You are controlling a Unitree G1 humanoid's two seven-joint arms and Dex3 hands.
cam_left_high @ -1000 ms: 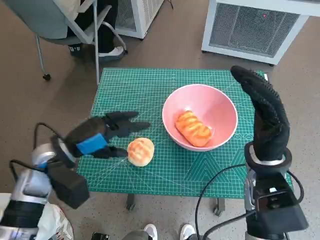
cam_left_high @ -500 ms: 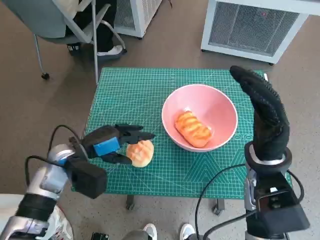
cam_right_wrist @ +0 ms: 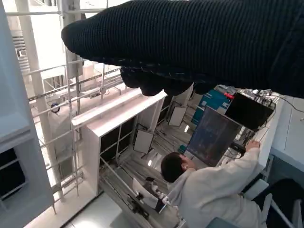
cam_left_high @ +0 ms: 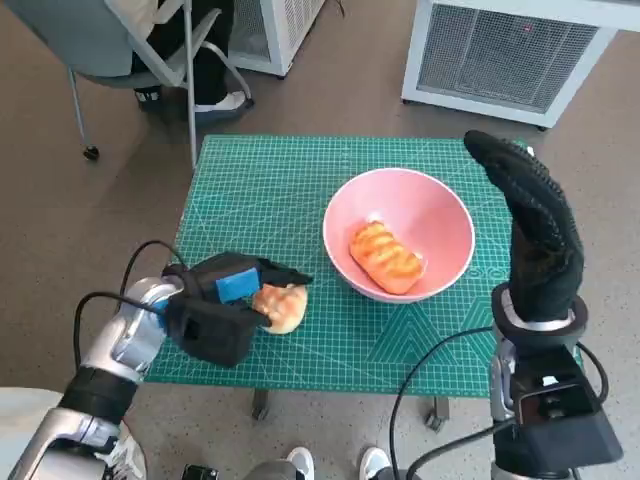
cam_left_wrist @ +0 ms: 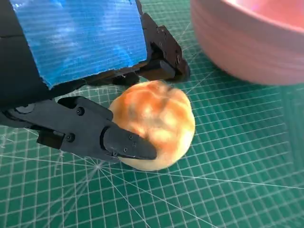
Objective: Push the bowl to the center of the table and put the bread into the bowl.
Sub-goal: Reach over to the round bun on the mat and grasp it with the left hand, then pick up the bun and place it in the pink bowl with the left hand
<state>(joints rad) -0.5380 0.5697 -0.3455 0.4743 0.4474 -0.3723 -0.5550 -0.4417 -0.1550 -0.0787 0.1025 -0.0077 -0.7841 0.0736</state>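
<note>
A pink bowl (cam_left_high: 432,208) stands right of the middle of the green mat (cam_left_high: 265,185), with a long glazed bread (cam_left_high: 385,256) inside it. A round bread (cam_left_high: 286,306) lies on the mat left of the bowl, near the front edge. My left hand (cam_left_high: 232,292) wraps round it. In the left wrist view one black finger (cam_left_wrist: 124,144) presses the round bread (cam_left_wrist: 159,123) from one side and the other fingers from the opposite side, with the bowl (cam_left_wrist: 247,45) just beyond. My right hand (cam_left_high: 535,228) stands raised by the bowl's right side, fingers straight, holding nothing.
A chair (cam_left_high: 130,55) with a seated person's feet stands beyond the table's far left corner. White cabinets (cam_left_high: 500,55) stand on the floor behind the table. Shoes (cam_left_high: 300,462) show below the front edge. The right wrist view shows a person (cam_right_wrist: 209,187) in a pale top.
My left hand has come down to the round bread and closed its fingers round it. The bowl, the long bread and my right hand have stayed put.
</note>
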